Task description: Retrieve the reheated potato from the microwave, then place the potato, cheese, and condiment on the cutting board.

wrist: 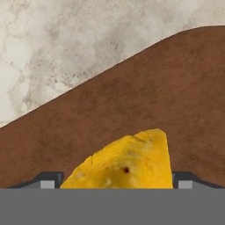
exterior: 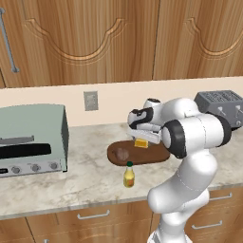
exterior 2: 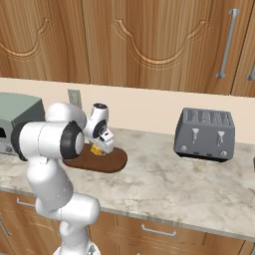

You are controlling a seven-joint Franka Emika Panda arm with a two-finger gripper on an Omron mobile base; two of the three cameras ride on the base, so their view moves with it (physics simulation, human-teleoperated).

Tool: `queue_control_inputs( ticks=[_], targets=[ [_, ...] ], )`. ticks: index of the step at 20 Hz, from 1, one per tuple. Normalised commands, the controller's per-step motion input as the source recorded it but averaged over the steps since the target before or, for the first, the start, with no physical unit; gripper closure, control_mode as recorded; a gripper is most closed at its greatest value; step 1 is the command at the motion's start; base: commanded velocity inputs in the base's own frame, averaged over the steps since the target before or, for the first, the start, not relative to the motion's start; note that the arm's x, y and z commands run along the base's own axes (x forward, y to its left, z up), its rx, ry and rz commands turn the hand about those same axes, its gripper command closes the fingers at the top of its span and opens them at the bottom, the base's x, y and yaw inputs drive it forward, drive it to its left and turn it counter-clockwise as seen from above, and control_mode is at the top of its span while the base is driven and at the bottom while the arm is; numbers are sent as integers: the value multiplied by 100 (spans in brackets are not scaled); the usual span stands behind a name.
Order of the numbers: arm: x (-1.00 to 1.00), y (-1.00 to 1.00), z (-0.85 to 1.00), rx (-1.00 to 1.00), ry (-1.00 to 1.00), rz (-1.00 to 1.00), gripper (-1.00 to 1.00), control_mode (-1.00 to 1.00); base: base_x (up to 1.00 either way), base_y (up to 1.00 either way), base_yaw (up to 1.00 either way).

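The cutting board (exterior: 156, 154) lies on the counter in front of the arm. On its left end sits the brown potato (exterior: 122, 154). The yellow cheese (exterior: 141, 143) is over the board's far side, held in my gripper (exterior: 142, 138). In the hand view the cheese (wrist: 127, 165) fills the gap between my fingertips (wrist: 52, 181), which stand wide apart; my gripper (wrist: 118, 182) is closed on it just above the board (wrist: 154, 88). The condiment (exterior: 128, 175) stands upright on the counter just in front of the board. The microwave is out of view.
A pale green toaster oven (exterior: 31, 140) stands at the left of the counter. A grey toaster (exterior 2: 204, 133) stands to the right. Wooden wall cabinets hang above, and drawers run below the counter's front edge.
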Motion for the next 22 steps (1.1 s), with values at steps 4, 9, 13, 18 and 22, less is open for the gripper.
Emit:
queue_control_inputs(
  ticks=[4,9,13,18,22],
  targets=[
    [-2,20,-37,0,0,0,100,-100,0,0,0],
    [-10,22,-35,0,4,-1,100,-100,0,0,0],
    [-29,22,-22,0,4,-2,100,-100,0,0,0],
    [-39,23,-16,0,0,-2,100,-100,0,0,0],
    [-40,22,-18,0,0,-3,100,-100,0,0,0]
  ],
)
